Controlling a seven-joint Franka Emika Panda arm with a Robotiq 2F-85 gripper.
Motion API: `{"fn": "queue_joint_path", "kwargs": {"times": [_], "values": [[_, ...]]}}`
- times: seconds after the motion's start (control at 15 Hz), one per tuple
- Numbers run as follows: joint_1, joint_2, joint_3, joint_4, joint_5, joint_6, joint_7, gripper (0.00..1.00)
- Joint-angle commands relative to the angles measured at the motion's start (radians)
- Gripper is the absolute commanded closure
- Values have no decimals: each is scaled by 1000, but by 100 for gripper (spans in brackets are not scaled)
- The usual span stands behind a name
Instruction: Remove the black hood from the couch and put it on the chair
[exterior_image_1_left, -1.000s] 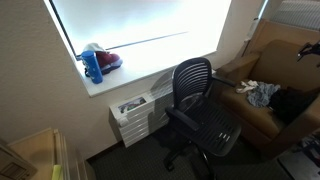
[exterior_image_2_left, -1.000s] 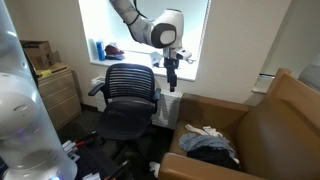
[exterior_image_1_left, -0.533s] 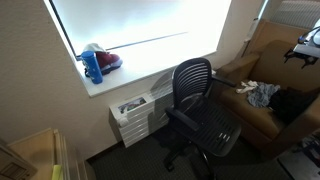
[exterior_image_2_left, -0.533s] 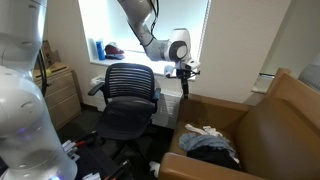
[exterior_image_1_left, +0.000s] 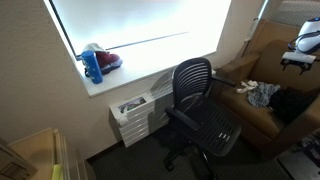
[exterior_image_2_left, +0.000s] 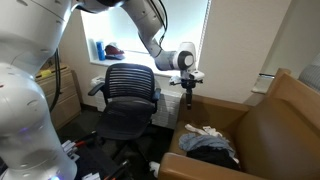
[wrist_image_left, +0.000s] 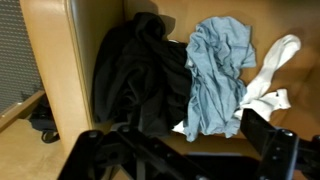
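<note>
The black hood (wrist_image_left: 138, 75) lies crumpled on the brown couch seat (wrist_image_left: 95, 20). In both exterior views it is a dark heap on the couch (exterior_image_1_left: 296, 104) (exterior_image_2_left: 207, 150). My gripper (wrist_image_left: 190, 152) hangs above the couch seat, open and empty, with its dark fingers at the lower edge of the wrist view. In both exterior views it points down above the couch's near end (exterior_image_1_left: 297, 58) (exterior_image_2_left: 187, 92). The black mesh office chair (exterior_image_1_left: 200, 112) (exterior_image_2_left: 125, 100) stands next to the couch, empty.
A blue-grey garment (wrist_image_left: 215, 70) and a white cloth (wrist_image_left: 266, 82) lie beside the hood on the couch. A windowsill holds a blue bottle (exterior_image_1_left: 92, 66) and a red object (exterior_image_1_left: 108, 60). A white radiator unit (exterior_image_1_left: 135, 112) stands under the window. A couch armrest (exterior_image_2_left: 215, 104) is below the gripper.
The arm has come down lower over the couch. The gripper now hangs over the couch's end. The clothes and the chair have not moved.
</note>
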Motion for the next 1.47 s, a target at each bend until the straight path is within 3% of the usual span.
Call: {"fn": "queue_joint_path", "kwargs": {"times": [0.0,0.2,0.33,0.4,0.67,0.8,1.0,1.13,1.33,1.4], "values": [[3,239,-43,253,25,-141,122,0],[-74,365,20,417,124,-344,60,0],[-91,434,28,528,177,-492,79,0],[-51,368,0,395,134,-369,96,0],[-71,431,9,503,160,-460,96,0],[-82,437,24,506,108,-508,-50,0],[-83,527,4,623,58,-614,-166,0],[-68,598,-35,723,3,-719,-162,0],[-116,674,-6,880,75,-868,-129,0],[-80,607,-23,739,38,-769,-122,0]]}}
